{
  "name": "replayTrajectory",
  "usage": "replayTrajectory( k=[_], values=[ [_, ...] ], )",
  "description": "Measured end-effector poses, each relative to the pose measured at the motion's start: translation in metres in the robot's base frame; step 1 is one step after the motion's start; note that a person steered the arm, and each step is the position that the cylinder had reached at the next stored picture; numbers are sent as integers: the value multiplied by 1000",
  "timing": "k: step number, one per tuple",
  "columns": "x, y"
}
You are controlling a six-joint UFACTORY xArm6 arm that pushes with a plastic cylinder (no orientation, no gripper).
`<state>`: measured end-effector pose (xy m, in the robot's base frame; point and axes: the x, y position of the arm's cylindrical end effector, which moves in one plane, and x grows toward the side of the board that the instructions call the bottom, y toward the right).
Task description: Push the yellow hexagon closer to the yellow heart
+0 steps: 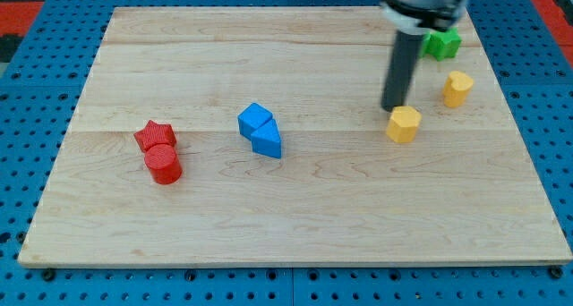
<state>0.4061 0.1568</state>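
Note:
The yellow hexagon lies on the wooden board at the view's right. The yellow heart lies up and to the right of it, a short gap away. My tip stands right at the hexagon's upper left edge, touching or nearly touching it. The dark rod rises from there toward the view's top.
A green block sits at the top right, partly behind the arm. A blue cube and a blue triangular block touch near the middle. A red star and a red cylinder touch at the left.

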Motion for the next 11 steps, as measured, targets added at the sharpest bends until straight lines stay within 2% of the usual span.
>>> replayTrajectory(
  k=[2, 3, 4, 5, 6, 7, 8, 9, 10, 11],
  values=[
    [15, -81],
    [43, -90],
    [55, -42],
    [44, 10],
    [50, 27],
    [53, -15],
    [37, 2],
    [36, 42],
    [39, 56],
    [47, 16]
  ],
)
